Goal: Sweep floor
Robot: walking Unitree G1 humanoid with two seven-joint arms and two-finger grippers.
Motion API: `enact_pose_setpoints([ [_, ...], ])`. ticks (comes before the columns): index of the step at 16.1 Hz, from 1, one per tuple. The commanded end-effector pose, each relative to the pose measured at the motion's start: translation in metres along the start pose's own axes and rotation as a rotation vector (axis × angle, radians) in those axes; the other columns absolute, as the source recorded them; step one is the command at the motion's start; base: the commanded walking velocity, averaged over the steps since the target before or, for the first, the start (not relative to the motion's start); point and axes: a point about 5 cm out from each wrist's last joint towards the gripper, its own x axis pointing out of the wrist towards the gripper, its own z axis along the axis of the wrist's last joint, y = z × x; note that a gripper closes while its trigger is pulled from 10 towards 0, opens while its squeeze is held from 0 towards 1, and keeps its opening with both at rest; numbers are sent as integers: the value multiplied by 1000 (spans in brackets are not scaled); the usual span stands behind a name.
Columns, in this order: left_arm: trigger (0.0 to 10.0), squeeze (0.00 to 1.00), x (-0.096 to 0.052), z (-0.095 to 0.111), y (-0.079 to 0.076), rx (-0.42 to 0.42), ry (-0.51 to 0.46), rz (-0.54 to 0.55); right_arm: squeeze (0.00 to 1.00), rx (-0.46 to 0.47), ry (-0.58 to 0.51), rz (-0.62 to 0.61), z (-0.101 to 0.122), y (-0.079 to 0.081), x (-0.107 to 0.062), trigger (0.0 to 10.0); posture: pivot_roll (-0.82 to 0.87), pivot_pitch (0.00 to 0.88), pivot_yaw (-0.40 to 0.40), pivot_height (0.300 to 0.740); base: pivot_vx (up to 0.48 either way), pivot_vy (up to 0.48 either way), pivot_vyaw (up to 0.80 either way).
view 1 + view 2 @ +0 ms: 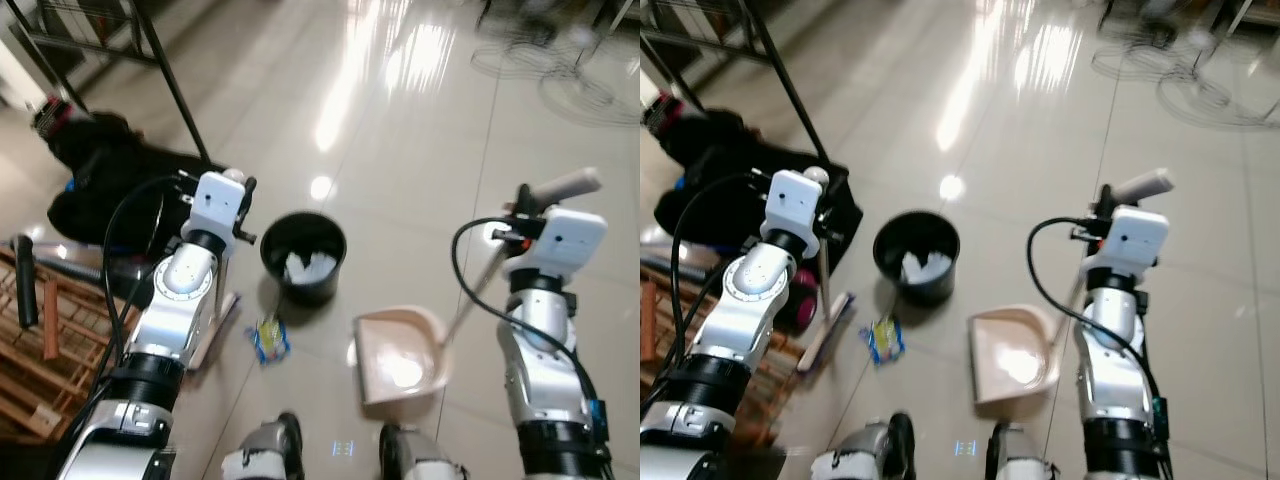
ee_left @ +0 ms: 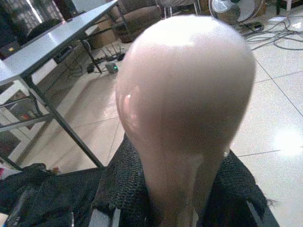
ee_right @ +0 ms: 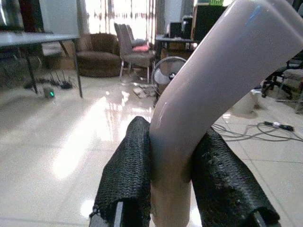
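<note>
My left gripper (image 2: 182, 161) is shut on a pale pink broom handle (image 2: 184, 94), its black fingers (image 2: 123, 184) pressed on both sides just below the rounded end. The broom head (image 1: 826, 335) rests on the floor by my left side. My right gripper (image 3: 173, 156) is shut on the bent pink handle (image 3: 194, 109) of a dustpan (image 1: 400, 355), which lies on the floor in front of my feet. A blue and yellow wrapper (image 1: 268, 338) lies on the tiles between the broom head and the dustpan.
A black bin (image 1: 303, 255) with white paper inside stands just beyond the wrapper. A black bag (image 1: 100, 170) and a wooden rack (image 1: 40, 340) are on my left, with metal frame legs (image 1: 180, 90) behind. Loops of cable lie far right.
</note>
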Motion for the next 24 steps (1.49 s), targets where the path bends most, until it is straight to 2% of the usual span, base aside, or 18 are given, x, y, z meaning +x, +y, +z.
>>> enact_pose_setpoints([
  [1,10000,0,-2,5,5,35,-39,8,0,-9,-63,-18,9,-3,3,10000,42,377,94,740,0,0,0],
  [3,10000,0,-6,8,-1,61,-115,-6,0,0,-147,-31,19,-5,10,10000,28,440,100,740,0,0,0],
  [5,10000,0,-13,4,-2,92,-158,3,0,20,-220,-39,27,0,16,10000,9,459,110,740,0,0,0],
  [6,10000,0,-14,4,-2,117,-172,16,0,21,-245,-37,29,3,17,10000,4,463,117,740,0,0,0],
  [9,10000,0,-14,3,-4,122,-200,22,0,13,-291,10,29,15,15,10000,1,494,134,740,0,0,0],
  [10,10000,0,-14,3,-6,115,-221,16,0,-20,-301,11,27,18,14,10000,4,505,142,740,0,0,0],
  [12,10000,0,-11,6,-13,75,-263,0,0,-28,-319,18,26,24,11,10000,21,512,156,740,0,0,0],
  [15,10000,0,0,5,-21,42,-245,22,0,0,-317,26,19,38,6,10000,52,506,177,740,0,0,0],
  [19,10000,0,8,2,-27,-7,-209,64,0,-5,-336,29,21,57,3,10000,57,492,173,740,0,0,0],
  [21,10000,0,10,0,-38,-31,-197,52,0,-16,-331,47,19,68,0,10000,60,489,171,740,0,0,0],
  [24,10000,0,16,7,-44,-173,-194,103,0,-6,-304,38,16,79,-4,10000,58,486,164,740,0,0,0],
])
